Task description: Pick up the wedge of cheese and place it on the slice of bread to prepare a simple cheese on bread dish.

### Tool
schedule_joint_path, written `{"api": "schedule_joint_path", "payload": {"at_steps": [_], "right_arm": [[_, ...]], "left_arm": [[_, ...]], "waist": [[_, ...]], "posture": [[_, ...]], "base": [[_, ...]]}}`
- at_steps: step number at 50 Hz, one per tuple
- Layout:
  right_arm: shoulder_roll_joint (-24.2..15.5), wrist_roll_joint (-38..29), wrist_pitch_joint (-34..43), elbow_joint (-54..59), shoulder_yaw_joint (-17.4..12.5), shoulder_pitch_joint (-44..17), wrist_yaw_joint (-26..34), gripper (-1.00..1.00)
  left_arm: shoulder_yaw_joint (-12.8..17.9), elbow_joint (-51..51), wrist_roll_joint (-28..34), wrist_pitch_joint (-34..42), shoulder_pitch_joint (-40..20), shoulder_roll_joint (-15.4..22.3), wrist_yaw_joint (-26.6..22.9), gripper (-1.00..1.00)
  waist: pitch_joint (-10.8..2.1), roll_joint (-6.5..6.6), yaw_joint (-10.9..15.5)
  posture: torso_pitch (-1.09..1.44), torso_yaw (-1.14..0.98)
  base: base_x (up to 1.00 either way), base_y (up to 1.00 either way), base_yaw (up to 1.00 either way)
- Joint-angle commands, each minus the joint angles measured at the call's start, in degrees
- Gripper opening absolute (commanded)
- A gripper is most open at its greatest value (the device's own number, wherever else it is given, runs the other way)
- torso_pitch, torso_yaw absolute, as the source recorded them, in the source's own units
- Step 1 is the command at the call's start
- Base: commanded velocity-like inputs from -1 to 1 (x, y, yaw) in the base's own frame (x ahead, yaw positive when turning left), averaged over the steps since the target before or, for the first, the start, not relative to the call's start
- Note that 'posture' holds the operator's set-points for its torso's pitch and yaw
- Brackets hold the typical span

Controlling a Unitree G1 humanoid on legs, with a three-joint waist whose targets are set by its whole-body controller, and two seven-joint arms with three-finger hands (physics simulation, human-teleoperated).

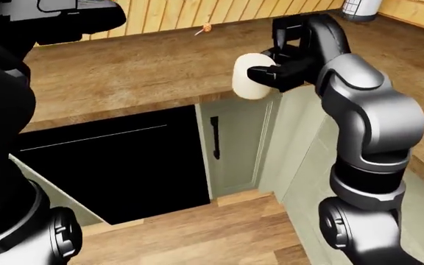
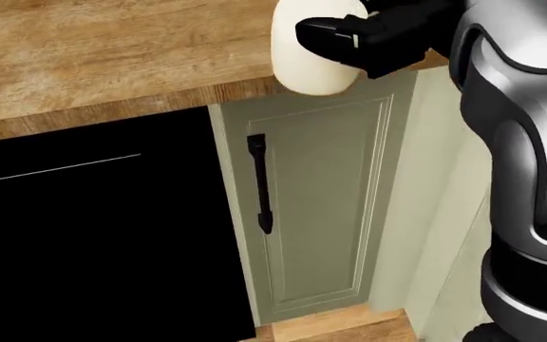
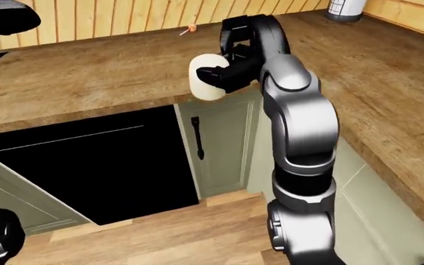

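A pale cream, rounded block point(image 2: 304, 68), the cheese as far as I can tell, hangs in my right hand point(image 1: 265, 65) just past the wooden counter's point(image 1: 138, 72) edge, above the cabinet door. The black fingers point(image 2: 326, 32) wrap round its right side, so the hand is shut on it. No slice of bread shows in any view. My left hand point(image 1: 76, 16) is a dark shape at the top left of the left-eye view, held over the counter; its fingers are not readable.
Below the counter, a pale green cabinet door point(image 2: 321, 199) with a black handle point(image 2: 260, 185) stands beside a black appliance front point(image 2: 93, 242). A small orange object point(image 1: 207, 26) lies near the plank wall. A jar point(image 1: 359, 8) stands top right. Wooden floor point(image 1: 197, 232) lies below.
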Motion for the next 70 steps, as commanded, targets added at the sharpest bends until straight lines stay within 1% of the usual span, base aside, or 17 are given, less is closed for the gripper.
{"api": "schedule_joint_path", "payload": {"at_steps": [1, 2, 12, 16, 24, 26, 27, 28, 35, 38, 39, 41, 46, 50, 53, 63, 70], "right_arm": [[-0.13, -0.15, -2.41, -1.94, -0.36, -2.28, 0.37, -1.00], [-0.07, -0.27, -2.44, -1.89, -0.32, -2.28, 0.50, -1.00], [0.39, -1.30, -2.43, -1.75, -0.35, -1.95, 1.12, -1.00], [0.71, -1.50, -2.39, -1.73, -0.59, -1.90, 1.06, -1.00], [0.63, -1.79, -2.39, -1.59, -0.35, -2.00, 1.41, -1.00], [0.65, -1.85, -2.69, -1.26, -0.34, -1.92, 1.56, -1.00], [0.68, -1.89, -2.60, -1.28, -0.32, -1.97, 1.54, -1.00], [0.75, -1.95, -2.29, -1.44, -0.26, -2.17, 1.52, -1.00], [0.78, -2.16, -2.28, -1.60, -0.31, -2.12, 1.71, -1.00], [0.91, -2.27, -2.61, -1.29, -0.32, -2.09, 1.60, -1.00], [1.01, -2.31, -2.69, -1.21, -0.19, -2.25, 1.58, -1.00], [1.03, -2.39, -2.78, -1.08, -0.14, -2.07, 1.69, -1.00], [1.03, -2.61, -2.64, -1.23, -0.06, -2.03, 1.81, -1.00], [1.23, -2.75, -3.14, -0.96, 0.02, -1.90, 1.95, -1.00], [1.23, -2.84, -3.15, -0.98, -0.01, -1.93, 2.10, -1.00], [0.98, -3.22, -2.42, -1.51, -0.07, -2.01, 2.18, -1.00], [0.96, -3.43, -1.93, -1.86, -0.04, -2.19, 2.41, -1.00]], "left_arm": [[1.26, -0.51, 0.45, -1.31, -1.45, 1.02, 0.10, 1.00], [1.33, -0.48, 0.39, -1.27, -1.51, 1.06, 0.11, 1.00], [0.93, -0.61, 0.68, -1.44, -1.19, 0.73, 0.10, 1.00], [0.94, -0.51, 0.94, -1.55, -1.10, 0.57, -0.12, 1.00], [1.42, -0.54, 0.65, -1.13, -1.36, 0.62, 0.15, 1.00], [1.31, -0.31, 0.74, -1.42, -1.26, 0.73, 0.07, 1.00], [1.27, -0.28, 0.74, -1.47, -1.26, 0.72, 0.07, 1.00], [1.14, -0.24, 0.81, -1.56, -1.26, 0.71, 0.05, 1.00], [1.26, -0.37, 0.73, -1.32, -1.48, 0.78, 0.07, 1.00], [1.07, -0.54, 0.84, -1.43, -1.21, 0.68, 0.14, 1.00], [0.78, -0.43, 1.15, -1.80, -0.95, 0.50, -0.01, 1.00], [0.67, -0.47, 1.41, -1.76, -0.89, 0.34, -0.16, 1.00], [0.93, -0.53, 1.48, -1.42, -1.07, 0.18, -0.20, 1.00], [0.89, -0.69, 1.52, -1.27, -1.11, 0.10, -0.21, 1.00], [1.15, -0.58, 1.48, -1.29, -1.17, 0.30, -0.31, 1.00], [0.77, -0.81, 1.71, -1.55, -1.28, 0.67, -0.18, 1.00], [1.08, -0.83, 1.68, -1.16, -1.55, 0.69, -0.15, 1.00]], "waist": [[-2.94, 0.60, 0.58], [-3.25, 1.96, 0.65], [-3.90, -5.29, 1.11], [-3.59, -5.27, 1.10], [-2.78, -0.25, 0.51], [-4.27, 3.98, 0.29], [-3.31, 0.99, 0.37], [-3.12, 1.62, 0.04], [-3.25, -2.94, -0.06], [-4.06, -6.96, 0.19], [-3.49, -4.67, -0.15], [-4.35, -5.90, 0.58], [-3.54, -3.63, 1.00], [-4.17, 2.25, 0.22], [-3.49, 1.57, 0.12], [-3.78, -6.09, 0.43], [-4.32, -4.66, 1.02]], "posture": [[0.00, 0.00], [0.00, 0.00], [0.00, 0.00], [0.00, 0.00], [0.00, 0.00], [0.00, 0.00], [0.00, 0.00], [0.00, 0.00], [0.00, 0.00], [0.00, 0.00], [0.00, 0.00], [0.00, 0.00], [0.00, 0.00], [0.00, 0.00], [0.00, 0.00], [0.00, 0.00], [0.00, 0.00]], "base": [[0.00, 0.13, 0.00], [0.00, 0.15, 0.00], [0.00, 0.16, 0.00], [0.00, 0.16, 0.00], [0.00, 0.20, 0.00], [0.00, 0.29, 0.00], [0.00, 0.28, 0.00], [0.00, 0.29, 0.00], [0.00, 0.29, 0.00], [0.00, 0.29, 0.00], [0.00, 0.29, 0.00], [0.00, 0.29, 0.00], [0.00, 0.28, 0.00], [0.00, 0.28, 0.00], [0.00, 0.28, 0.00], [0.00, 0.29, 0.00], [0.00, 0.28, 0.00]]}}
